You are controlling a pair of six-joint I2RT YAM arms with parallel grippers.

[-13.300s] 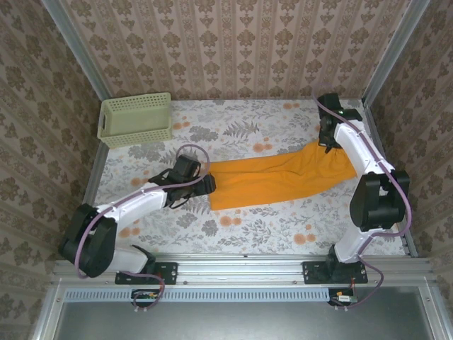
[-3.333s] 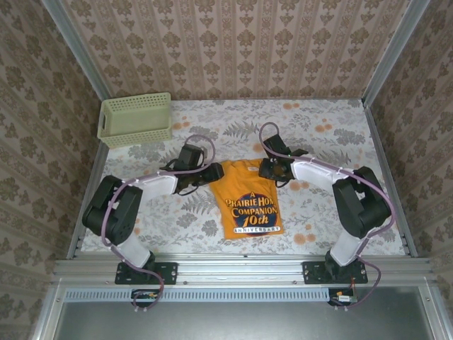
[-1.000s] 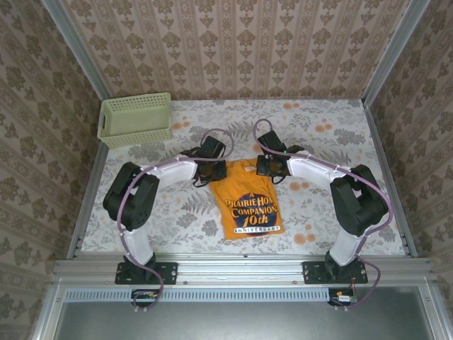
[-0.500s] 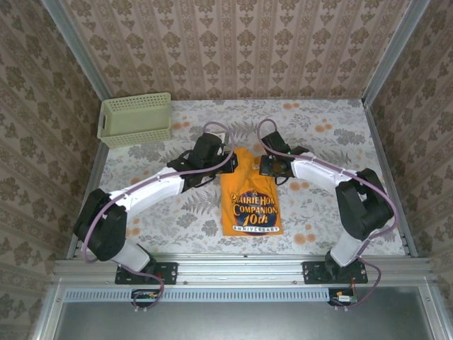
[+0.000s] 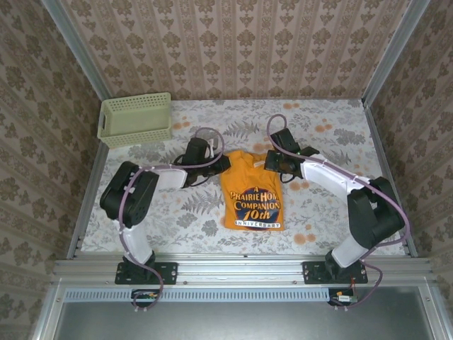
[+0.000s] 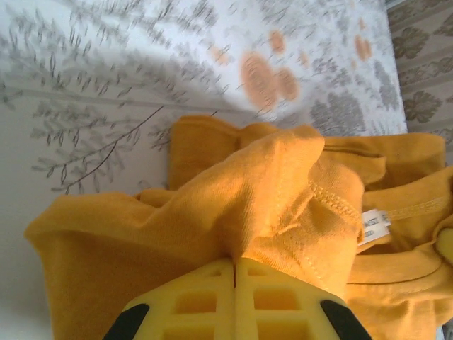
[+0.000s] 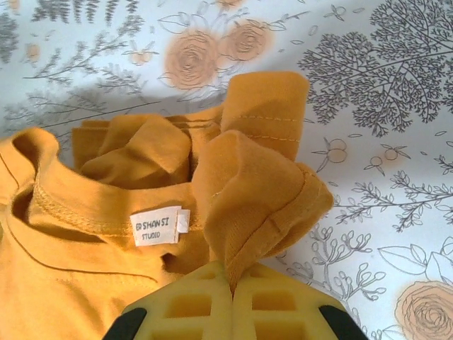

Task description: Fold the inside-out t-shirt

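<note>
Now | soft orange-yellow cotton t-shirt (image 5: 253,185) lies in the middle of the flowery table (image 5: 325,205) | left gripper (image 6: 234,263) and right gripper (image 7: 231,273) each pinch a shoulder tight, likely to fold it down.

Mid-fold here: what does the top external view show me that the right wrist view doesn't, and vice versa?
Top external: the whole t-shirt with its print, the green basket, the left claw at the collar end. Right wrist: the neck label and the right claw shut on bunched fabric. Both: orange cloth on the floral table.
</note>
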